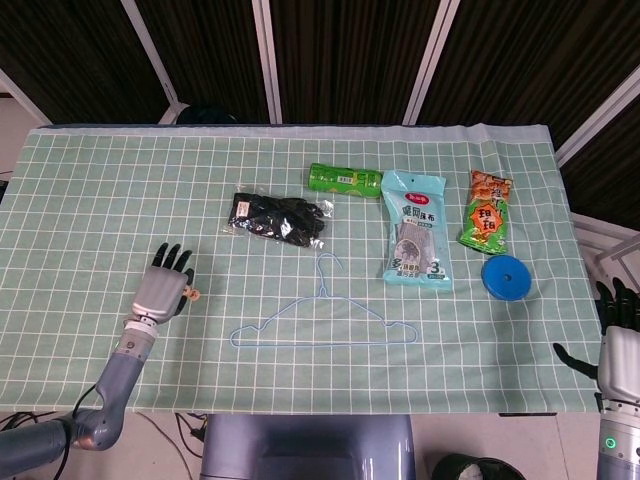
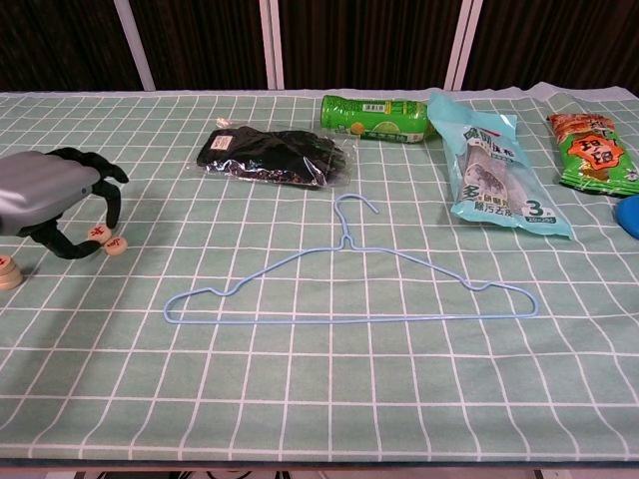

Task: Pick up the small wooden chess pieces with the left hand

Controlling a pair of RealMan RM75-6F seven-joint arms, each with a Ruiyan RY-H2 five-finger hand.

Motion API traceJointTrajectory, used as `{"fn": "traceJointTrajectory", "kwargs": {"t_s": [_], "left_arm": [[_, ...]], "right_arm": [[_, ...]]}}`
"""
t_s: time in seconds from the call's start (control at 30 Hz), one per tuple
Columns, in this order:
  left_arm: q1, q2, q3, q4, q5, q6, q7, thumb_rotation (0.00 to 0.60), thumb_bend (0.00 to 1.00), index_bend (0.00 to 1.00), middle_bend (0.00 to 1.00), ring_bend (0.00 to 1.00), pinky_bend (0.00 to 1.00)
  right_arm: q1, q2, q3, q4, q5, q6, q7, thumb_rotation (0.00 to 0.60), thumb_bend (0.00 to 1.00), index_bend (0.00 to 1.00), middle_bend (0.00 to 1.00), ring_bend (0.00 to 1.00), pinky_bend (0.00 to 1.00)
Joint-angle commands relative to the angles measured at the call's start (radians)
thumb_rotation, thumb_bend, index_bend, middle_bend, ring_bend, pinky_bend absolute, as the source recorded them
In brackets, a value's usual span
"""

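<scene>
Chess pieces (image 2: 108, 240) are what matters, but largest first: a green checked cloth (image 1: 90, 190) covers the table. On it a blue hanger (image 2: 349, 284) lies well right of the left hand's fingers (image 2: 108, 200). The left hand (image 2: 50, 195) hovers palm down, fingers curled round one piece (image 2: 98, 232), pinched against the thumb; another disc (image 2: 116, 245) lies just beside the fingertips, more (image 2: 8, 269) under the wrist. The right hand (image 1: 622, 335) sits at the table's edge, fingers spread, holding nothing.
</scene>
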State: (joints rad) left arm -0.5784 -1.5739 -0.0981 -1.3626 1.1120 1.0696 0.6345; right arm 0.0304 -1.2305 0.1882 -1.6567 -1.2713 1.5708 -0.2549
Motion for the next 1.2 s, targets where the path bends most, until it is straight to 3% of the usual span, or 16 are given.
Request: {"fn": "traceJointTrajectory", "kwargs": {"t_s": [0.03, 0.47, 0.9, 1.2], "left_arm": [[0.002, 0.018, 0.0, -0.032, 0.006, 0.015, 0.009, 0.6, 0.34, 0.5, 0.13, 0.0, 0.04], [0.067, 0.153, 0.049, -0.173, 0.063, 0.099, -0.013, 0.6, 0.34, 0.5, 0.13, 0.0, 0.04], [0.157, 0.223, 0.132, -0.137, 0.19, 0.163, -0.167, 0.6, 0.34, 0.5, 0.13, 0.0, 0.04], [0.188, 0.213, 0.147, -0.082, 0.213, 0.167, -0.214, 0.6, 0.34, 0.5, 0.13, 0.0, 0.04]], "right_arm": [[0.0, 0.0, 0.0, 0.0, 0.0, 0.0, 0.0, 0.6, 0.2, 0.1, 0.03, 0.06, 0.0], [0.0, -0.001, -0.001, -0.001, -0.001, 0.003, -0.008, 0.6, 0.2, 0.1, 0.03, 0.06, 0.0], [0.0, -0.002, -0.003, 0.0, -0.008, 0.007, -0.012, 0.6, 0.2, 0.1, 0.03, 0.05, 0.0], [0.001, -0.003, -0.004, 0.008, -0.022, 0.013, -0.005, 0.6, 0.2, 0.1, 0.03, 0.05, 0.0]]}}
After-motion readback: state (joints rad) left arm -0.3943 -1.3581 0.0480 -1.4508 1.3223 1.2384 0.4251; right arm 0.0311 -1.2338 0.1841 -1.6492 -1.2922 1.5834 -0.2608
